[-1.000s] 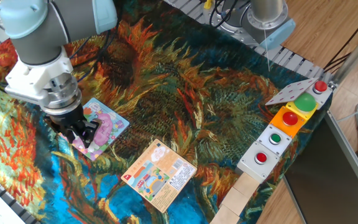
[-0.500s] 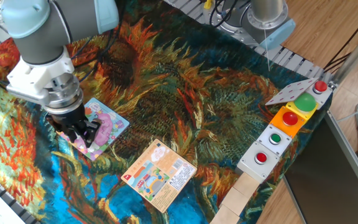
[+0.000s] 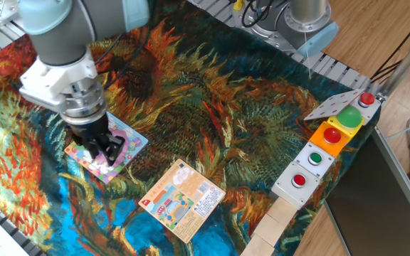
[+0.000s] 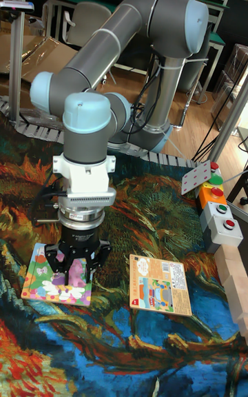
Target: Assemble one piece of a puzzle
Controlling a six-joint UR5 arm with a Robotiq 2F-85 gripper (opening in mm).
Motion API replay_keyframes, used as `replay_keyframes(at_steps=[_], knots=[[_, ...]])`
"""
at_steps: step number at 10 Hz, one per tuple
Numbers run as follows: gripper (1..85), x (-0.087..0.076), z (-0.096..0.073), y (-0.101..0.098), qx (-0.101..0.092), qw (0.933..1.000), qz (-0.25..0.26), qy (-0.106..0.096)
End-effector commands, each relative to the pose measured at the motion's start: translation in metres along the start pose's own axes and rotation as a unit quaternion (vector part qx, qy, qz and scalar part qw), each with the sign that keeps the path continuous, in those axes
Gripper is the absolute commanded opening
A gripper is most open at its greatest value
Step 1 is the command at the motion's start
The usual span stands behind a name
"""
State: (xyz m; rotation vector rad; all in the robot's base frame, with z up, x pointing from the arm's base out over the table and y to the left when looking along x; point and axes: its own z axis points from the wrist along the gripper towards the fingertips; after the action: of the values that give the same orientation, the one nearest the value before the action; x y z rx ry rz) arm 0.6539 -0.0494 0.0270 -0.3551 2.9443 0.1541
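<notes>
**A:** Nearest to you, what lies on the counter (image 3: 212,107)?

**B:** You see the orange-peach printed card (image 3: 184,198) lying flat on the sunflower-patterned cloth (image 3: 262,135), near the front edge. Just behind it and to its left lies the puzzle (image 3: 95,158), a square cartoon board, also flat on the cloth. The two are near each other but apart.

**A:** And where do your jaws stand?

**B:** Your gripper (image 4: 74,272) points straight down over the puzzle, its black fingers (image 4: 94,252) low over the middle of the board. In the tall fixed view something lilac shows between the fingers, but you cannot tell whether it is the piece or the board's own print. So you cannot tell whether the jaws are clamped on anything, and the piece cannot be picked out with certainty.

**A:** How is your arm (image 4: 110,38) posed?

**B:** Your wrist stands upright above the board, the white flange just over the fingers. The forearm rises back and up to the elbow, then bends down to the base at the far edge of the counter.

**A:** Farther off?

**B:** At the right edge you have a row of button boxes (image 3: 326,153) with red and green buttons, well apart from the board.
</notes>
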Motion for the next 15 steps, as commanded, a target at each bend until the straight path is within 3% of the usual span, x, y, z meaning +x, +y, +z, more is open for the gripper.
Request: replay_keyframes(at_steps=[1, 4, 7, 11, 14, 15], knots=[[1.3, 0.003, -0.004, -0.001, 0.011, 0.9999, -0.010, -0.005], [1.3, 0.005, -0.004, -0.005, 0.019, 0.9998, -0.002, -0.002], [1.3, 0.008, -0.002, 0.013, -0.005, 0.9985, 0.055, -0.006], [1.3, 0.023, 0.001, 0.016, 0.002, 0.9982, 0.059, 0.000], [1.3, 0.013, 0.001, 0.017, -0.002, 0.9968, 0.078, -0.020], [1.3, 0.016, 0.001, 0.011, 0.010, 0.9962, 0.085, -0.015]])
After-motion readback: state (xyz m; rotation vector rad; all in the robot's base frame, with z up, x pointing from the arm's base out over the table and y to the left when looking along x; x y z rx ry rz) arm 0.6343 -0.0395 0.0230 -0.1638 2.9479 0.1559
